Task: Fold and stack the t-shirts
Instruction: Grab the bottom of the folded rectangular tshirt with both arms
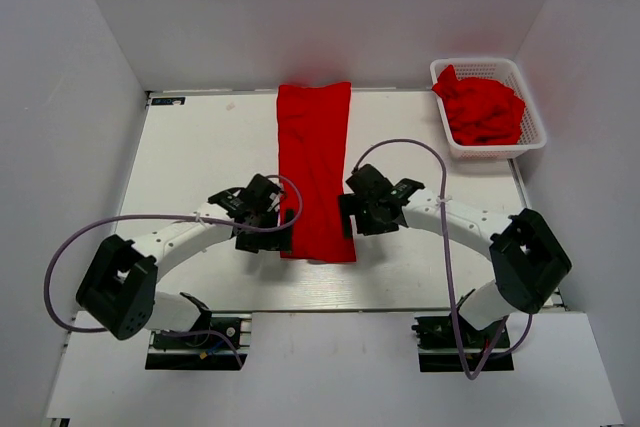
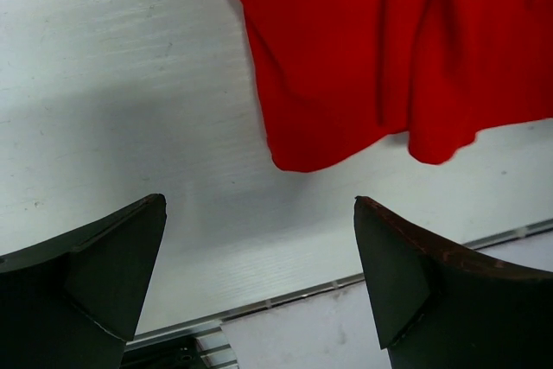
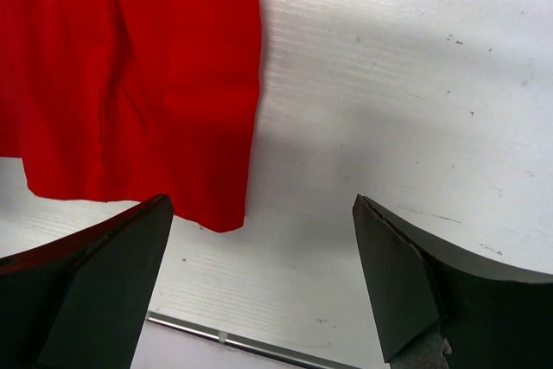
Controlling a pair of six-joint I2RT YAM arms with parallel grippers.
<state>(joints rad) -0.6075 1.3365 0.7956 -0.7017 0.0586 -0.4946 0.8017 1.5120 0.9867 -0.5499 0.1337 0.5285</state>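
A red t-shirt (image 1: 315, 169) lies as a long narrow strip down the middle of the white table, running from the far edge toward the near edge. Its near left corner (image 2: 298, 157) shows in the left wrist view, its near right corner (image 3: 220, 213) in the right wrist view. My left gripper (image 1: 268, 230) stands open just left of the strip's near end, holding nothing. On the strip's other side my right gripper (image 1: 352, 217) is open too, fingers apart over bare table. More red t-shirts (image 1: 483, 107) lie crumpled in the basket.
A white lattice basket (image 1: 535, 137) sits at the far right corner of the table. The table's near edge (image 2: 285, 295) with its metal rail lies close under both grippers. White walls enclose the left, back and right sides.
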